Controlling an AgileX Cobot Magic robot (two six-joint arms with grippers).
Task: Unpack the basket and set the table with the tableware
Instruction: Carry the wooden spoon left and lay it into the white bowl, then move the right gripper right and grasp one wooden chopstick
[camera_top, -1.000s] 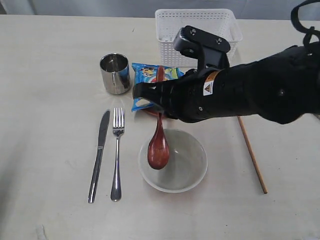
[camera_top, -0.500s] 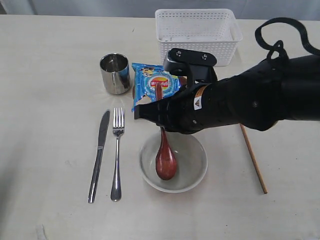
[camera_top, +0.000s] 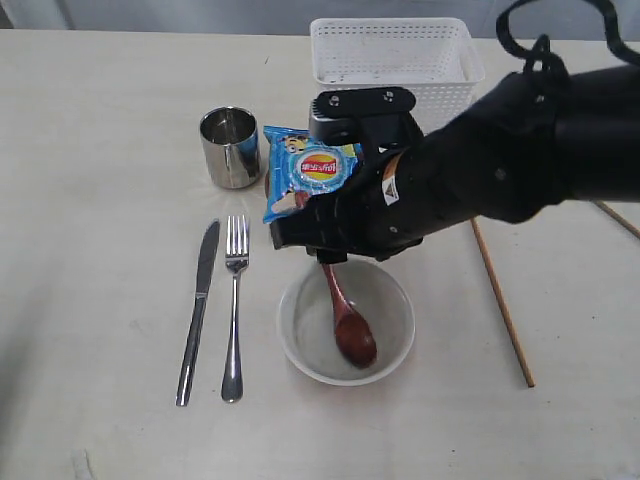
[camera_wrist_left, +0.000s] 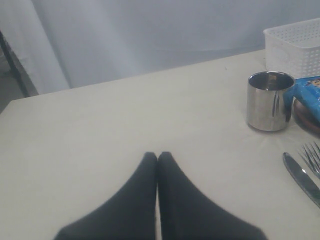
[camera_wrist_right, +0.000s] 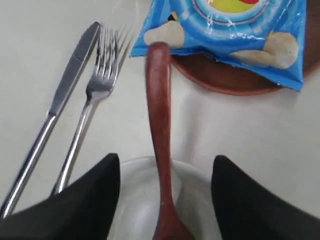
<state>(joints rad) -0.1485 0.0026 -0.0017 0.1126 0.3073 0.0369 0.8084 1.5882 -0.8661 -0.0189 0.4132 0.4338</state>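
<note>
From the exterior view we see the whole pale table (camera_top: 100, 250). The white basket (camera_top: 390, 50) stands by its far edge. Toward the middle stand the steel cup (camera_top: 230, 148) and the blue chips bag (camera_top: 305, 170). Closer to the near edge the knife (camera_top: 198, 310) and fork (camera_top: 234, 305) lie side by side. Next to them is the white bowl (camera_top: 392, 318) with the brown wooden spoon (camera_top: 350, 325) resting in it, scoop on the bowl's floor, handle leaning toward the bag. One chopstick (camera_top: 503, 305) lies toward the right edge, and a second (camera_top: 618, 218) shows only partly past the black right arm (camera_top: 480, 170), which also covers its own fingers here.

The right wrist view gives us what the exterior cannot. The right gripper (camera_wrist_right: 166, 160) stands wide open over the bowl, and the spoon handle runs between its fingers (camera_wrist_right: 95, 195) with clear space on both sides, touching neither. This view also shows the brown plate (camera_wrist_right: 220, 82) under the bag.

Only the left wrist view shows the left gripper (camera_wrist_left: 157, 156): fingers pressed together, holding nothing, over bare table, well apart from the cup.
</note>
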